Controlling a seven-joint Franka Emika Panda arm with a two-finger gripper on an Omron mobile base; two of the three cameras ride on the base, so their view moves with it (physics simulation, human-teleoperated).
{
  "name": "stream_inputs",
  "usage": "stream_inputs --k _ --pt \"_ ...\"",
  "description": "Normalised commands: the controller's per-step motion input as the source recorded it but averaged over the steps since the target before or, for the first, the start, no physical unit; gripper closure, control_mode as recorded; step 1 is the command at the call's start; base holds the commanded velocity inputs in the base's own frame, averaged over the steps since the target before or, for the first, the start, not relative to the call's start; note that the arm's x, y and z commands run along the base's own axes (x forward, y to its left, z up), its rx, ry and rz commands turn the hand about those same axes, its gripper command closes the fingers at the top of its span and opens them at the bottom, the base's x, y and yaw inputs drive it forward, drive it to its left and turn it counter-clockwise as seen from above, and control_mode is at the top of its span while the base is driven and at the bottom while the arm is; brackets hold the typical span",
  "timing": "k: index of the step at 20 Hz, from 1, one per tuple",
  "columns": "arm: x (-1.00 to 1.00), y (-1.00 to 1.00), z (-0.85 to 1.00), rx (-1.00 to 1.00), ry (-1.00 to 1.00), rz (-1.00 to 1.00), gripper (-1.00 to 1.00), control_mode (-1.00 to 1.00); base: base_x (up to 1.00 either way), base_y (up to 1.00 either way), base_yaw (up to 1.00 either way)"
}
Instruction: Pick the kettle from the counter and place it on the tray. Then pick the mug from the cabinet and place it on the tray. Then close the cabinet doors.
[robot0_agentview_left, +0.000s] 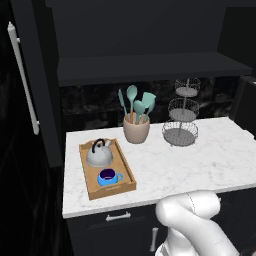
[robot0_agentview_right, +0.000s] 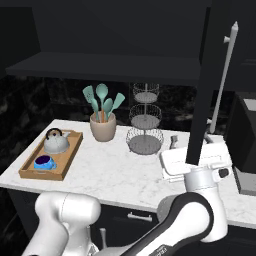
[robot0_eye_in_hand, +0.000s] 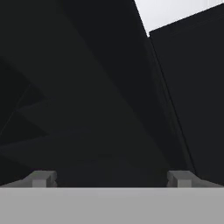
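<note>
On tray (robot0_agentview_left: 90, 186): kettle (robot0_agentview_left: 99, 155) w/ mug (robot0_agentview_left: 108, 177) just in front. Both cabinet doors (robot0_agentview_right: 204, 95) open. Gripper (robot0_eye_in_hand: 112, 178) fingers spread wide, empty, facing dark panels near right door.

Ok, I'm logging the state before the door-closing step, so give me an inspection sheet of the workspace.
Surface: white marble counter, tidy.
Job's things: kettle and mug both sit in the tray; cabinet shelf bare; both cabinet doors stand open.
Clutter: beige crock of teal utensils, wire tiered stand, beside the tray, apart from it.
Grippers: gripper open, holding nothing, facing a dark panel close up.
Cables: nothing seen.
Surroundings: dark drawers with silver handles below the counter.
</note>
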Motion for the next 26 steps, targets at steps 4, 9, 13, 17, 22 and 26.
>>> stream_inputs --k 4,9,13,17,22,26 --pt "0.0 -0.23 0.11 -0.02 -0.07 -0.02 -1.0 -1.0 0.0 0.0 0.0" --pt "-0.14 -0.01 0.16 -0.13 -0.14 0.0 -1.0 -1.0 0.0 0.0 0.0" --pt "-0.19 0.38 0.27 -0.35 -0.14 0.05 -1.0 -1.0 0.0 0.0 0.0" --pt "-0.16 0.41 0.26 -0.4 -0.14 0.07 -1.0 -1.0 0.0 0.0 0.0" --pt "-0.13 0.47 0.19 -0.42 -0.12 0.04 -1.0 -1.0 0.0 0.0 0.0" --pt "-0.02 0.87 0.13 -0.37 -0.01 -0.02 -1.0 -1.0 0.0 0.0 0.0"
